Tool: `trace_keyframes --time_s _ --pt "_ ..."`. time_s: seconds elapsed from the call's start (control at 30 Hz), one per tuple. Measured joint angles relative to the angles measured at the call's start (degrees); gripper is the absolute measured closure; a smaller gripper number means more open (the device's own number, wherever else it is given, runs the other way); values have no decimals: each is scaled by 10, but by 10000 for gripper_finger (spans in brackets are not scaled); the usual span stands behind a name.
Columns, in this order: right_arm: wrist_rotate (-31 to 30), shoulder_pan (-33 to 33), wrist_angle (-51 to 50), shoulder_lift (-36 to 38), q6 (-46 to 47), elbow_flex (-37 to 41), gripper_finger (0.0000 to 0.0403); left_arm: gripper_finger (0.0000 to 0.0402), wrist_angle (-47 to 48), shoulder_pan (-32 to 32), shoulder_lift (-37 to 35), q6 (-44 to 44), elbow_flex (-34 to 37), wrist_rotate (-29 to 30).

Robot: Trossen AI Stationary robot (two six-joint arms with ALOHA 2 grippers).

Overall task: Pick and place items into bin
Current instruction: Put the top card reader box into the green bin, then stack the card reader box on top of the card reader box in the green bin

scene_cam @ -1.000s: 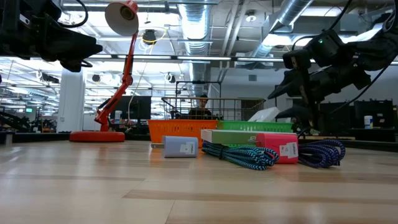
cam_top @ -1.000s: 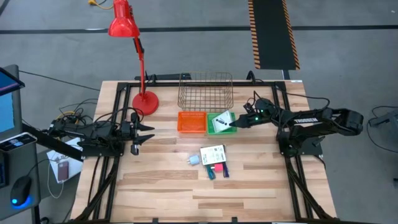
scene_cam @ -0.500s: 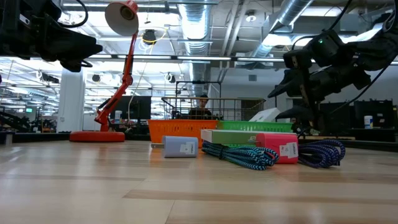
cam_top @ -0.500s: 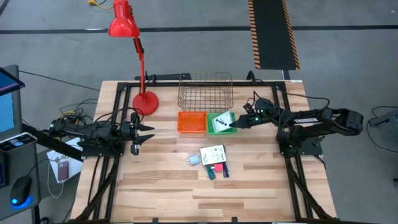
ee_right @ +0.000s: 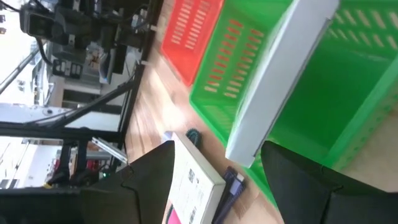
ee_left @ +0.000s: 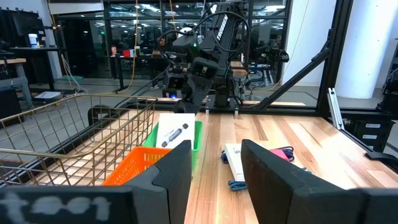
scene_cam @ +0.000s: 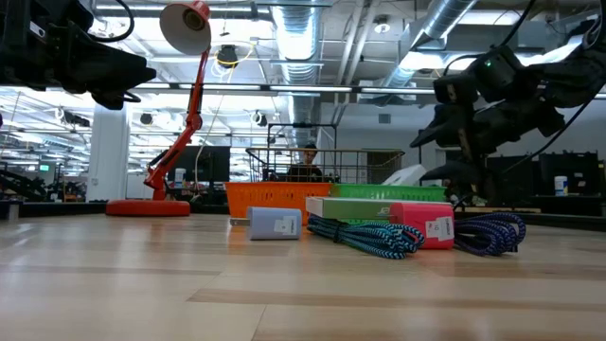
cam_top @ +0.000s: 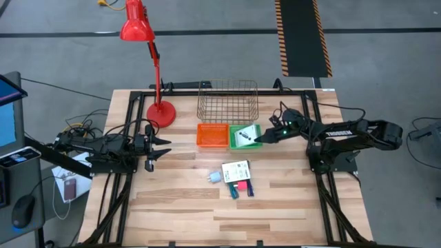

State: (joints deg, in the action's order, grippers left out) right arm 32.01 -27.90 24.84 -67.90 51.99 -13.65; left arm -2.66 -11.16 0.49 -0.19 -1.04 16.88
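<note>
**White pack resting in the green bin, right gripper open just beside it**

Places are given relative to the green bin (cam_top: 245,136), from the near edge of the table (cam_top: 227,220) outward. Nearest lie the items not yet binned, clustered on the wood in front of the green bin: a white printed card pack (cam_top: 236,170), a pink block (cam_top: 240,184), two braided pieces in teal (scene_cam: 365,237) and dark blue (scene_cam: 490,232), and a pale blue lump (cam_top: 214,177) at the cluster's left. None of these touches either gripper.

In the green bin itself a flat white pack (cam_top: 244,137) leans tilted, one long edge propped on the rim, as the right wrist view shows (ee_right: 280,81). The right gripper (cam_top: 261,138) hovers at the bin's right edge, just beside this pack; its fingers (ee_right: 149,177) stand apart, on either side of the pack's lower end, and clamp nothing.

An orange bin (cam_top: 212,135) adjoins the green bin on its left. The left gripper (cam_top: 162,147) waits well to the left of the orange bin, above the table, its fingers (ee_left: 177,171) parted and holding nothing.

Behind both bins stands a wire basket (cam_top: 228,100); left of it rises a red desk lamp (cam_top: 148,62).
</note>
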Motion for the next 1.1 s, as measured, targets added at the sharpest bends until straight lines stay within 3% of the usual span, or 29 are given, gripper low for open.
trace_keyframes --time_s 0.87,1.1 --pt "61 0 -34 1 -26 0 168 274 0 0 0 0 0 0" --pt "75 47 -34 1 12 0 168 274 0 0 0 0 0 0"
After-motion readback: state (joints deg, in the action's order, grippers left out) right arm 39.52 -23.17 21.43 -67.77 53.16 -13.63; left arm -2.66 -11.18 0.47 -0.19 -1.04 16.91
